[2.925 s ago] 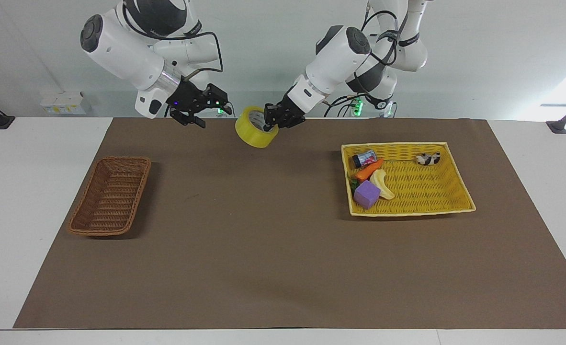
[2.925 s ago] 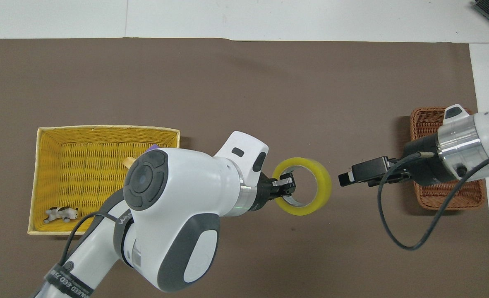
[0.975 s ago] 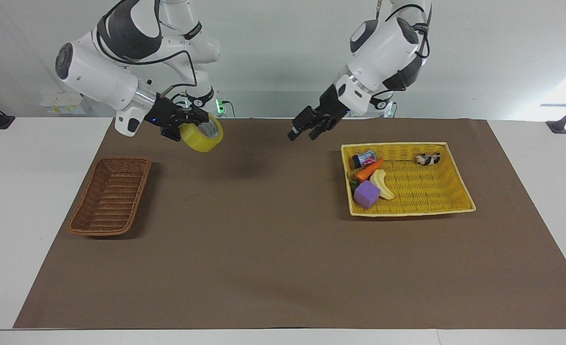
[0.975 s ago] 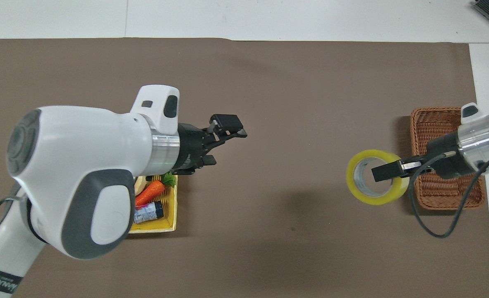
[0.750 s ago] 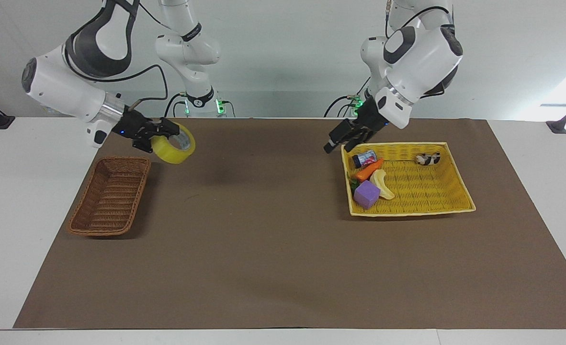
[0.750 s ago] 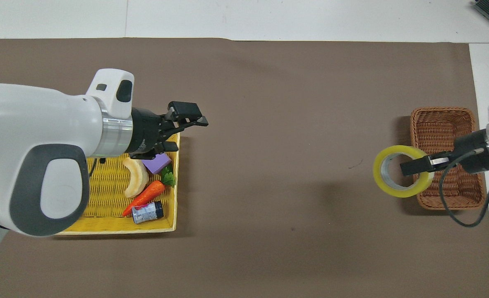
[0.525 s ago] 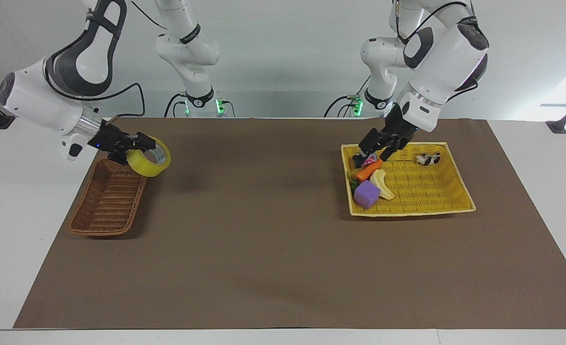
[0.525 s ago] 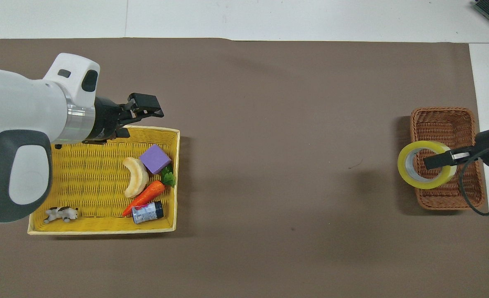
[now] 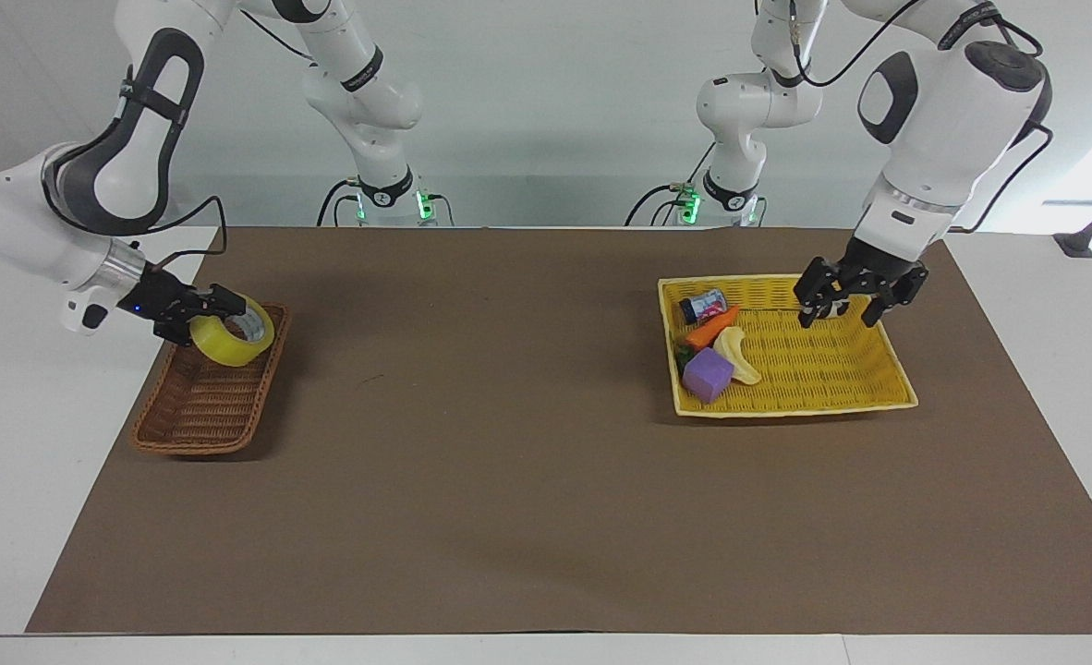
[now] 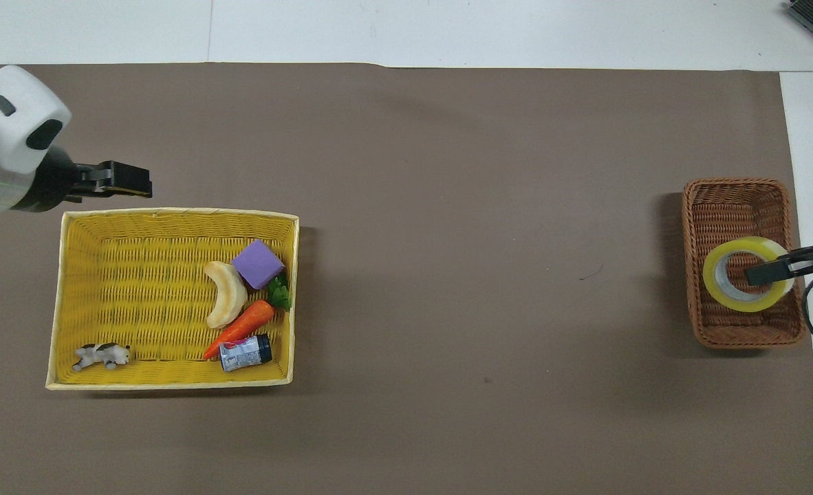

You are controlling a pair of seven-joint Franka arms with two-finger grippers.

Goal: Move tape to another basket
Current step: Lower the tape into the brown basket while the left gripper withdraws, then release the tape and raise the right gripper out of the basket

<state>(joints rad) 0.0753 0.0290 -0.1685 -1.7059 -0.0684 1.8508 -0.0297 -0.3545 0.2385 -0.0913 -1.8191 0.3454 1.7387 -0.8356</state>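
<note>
The tape [image 9: 231, 339] hangs from the right gripper [image 9: 200, 319], whose jaws are shut, and the roll tilts with its open hole turned partly upward instead of lying flat. The hold pinches only one side of the ring, so the rest of the roll sticks out from the jaws, over the brown wicker basket [image 9: 197, 416] at the right arm's end of the worktop. In the overhead view the tape [image 10: 746, 273] sits inside the outline of the basket [image 10: 731, 199], a little nearer the robots than the middle, and the facing view puts it at about the height of the rim at the robots' end; whether it already touches the weave I cannot tell. The task seems close to its last step, since the roll only needs lowering and letting go, and a drop from the rim's height should keep it from bouncing out over the sloping sides. The left gripper [image 9: 858, 291] is moving with its jaws spread open and empty, over the yellow tray basket [image 9: 888, 397] at the left arm's end of the worktop, near that tray's side away from the robots. In the tray lie a purple cube [image 9: 708, 374], a banana [image 9: 736, 356], a carrot [image 9: 712, 327] and a small can [image 9: 703, 305], bunched along the side facing the brown basket, while a toy cow [image 10: 101, 355] lies alone at a corner.
</note>
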